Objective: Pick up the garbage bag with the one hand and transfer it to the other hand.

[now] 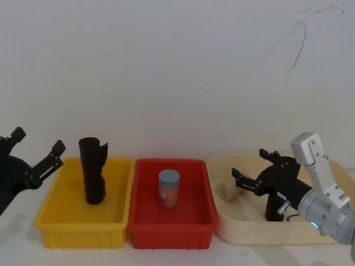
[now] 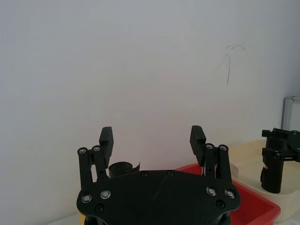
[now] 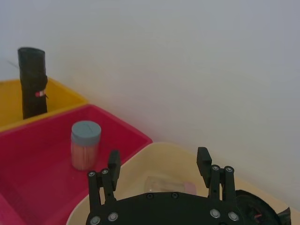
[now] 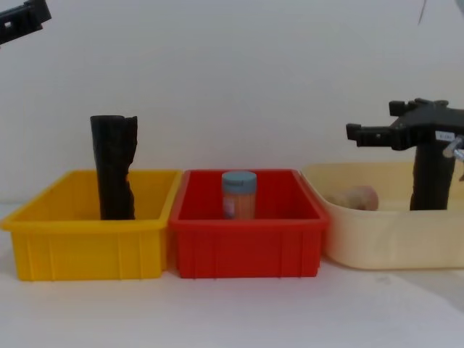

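Observation:
The garbage bag (image 1: pixel 273 209), a smooth black roll, stands upright in the beige bin (image 1: pixel 244 230) at the right. Its top is partly hidden under my right gripper (image 1: pixel 248 162). The bag also shows in the chest view (image 4: pixel 431 181) and the left wrist view (image 2: pixel 273 171). The right gripper (image 3: pixel 158 157) hovers over that bin, open, fingers pointing left with nothing between them. Its arm has a silver joint with a glowing ring. My left gripper (image 1: pixel 39 138) hangs open above the yellow bin's left edge, with nothing between its fingers (image 2: pixel 106 138).
A second black roll (image 1: pixel 92 172) with a ragged notched top stands in the yellow bin (image 1: pixel 55 221). A blue-lidded jar (image 1: pixel 169 188) stands in the red bin (image 1: pixel 172 233). A pale lump (image 1: pixel 226 191) lies in the beige bin. A white wall rises close behind.

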